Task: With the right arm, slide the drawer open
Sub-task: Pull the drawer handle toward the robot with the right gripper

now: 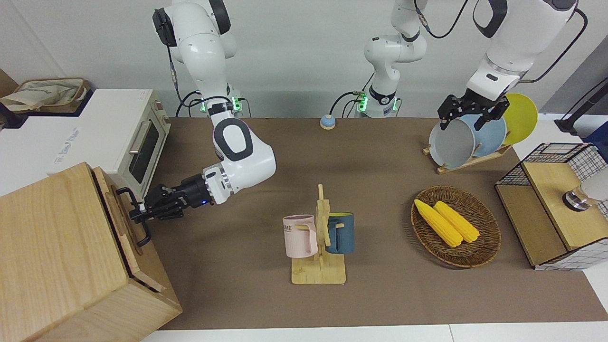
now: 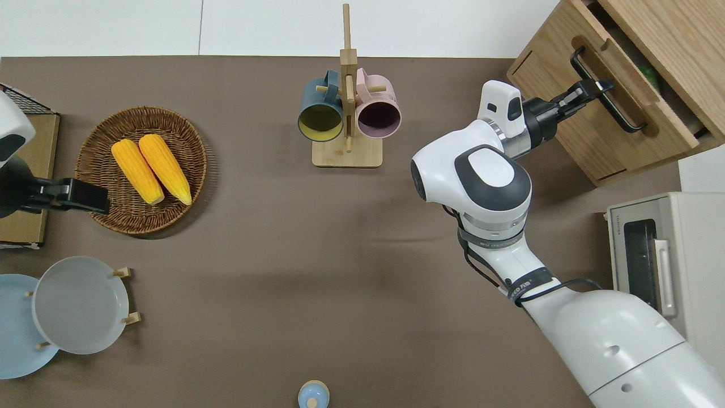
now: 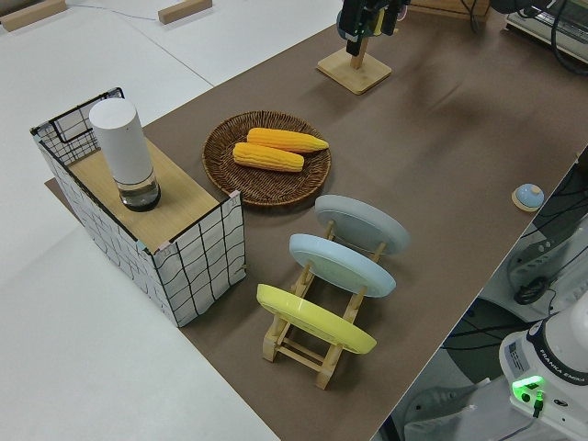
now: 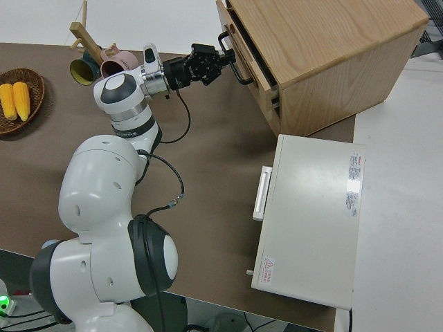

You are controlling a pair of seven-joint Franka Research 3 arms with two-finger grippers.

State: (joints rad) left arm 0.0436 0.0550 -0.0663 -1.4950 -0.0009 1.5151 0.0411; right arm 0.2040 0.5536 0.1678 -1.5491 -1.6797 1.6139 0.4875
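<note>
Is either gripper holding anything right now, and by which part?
The right gripper is shut on the drawer by its black loop handle, near the handle's middle. The left arm is parked.

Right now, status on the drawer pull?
Right gripper shut on the drawer's handle. Drawer partly out of the cabinet. Left arm parked. Nothing in the pull path.

Cabinet [image 1: 61, 247] and drawer [image 2: 614, 85]: pale wood, matt, visible grain. Drawer handle [image 2: 606, 93]: black metal, smooth. Arm [image 2: 493, 187]: glossy white plastic shell. Table [image 1: 380, 294]: matt brown covering. Basket [image 1: 479, 251]: woven wicker, rough. Toaster oven [image 1: 142, 142]: smooth off-white casing.
</note>
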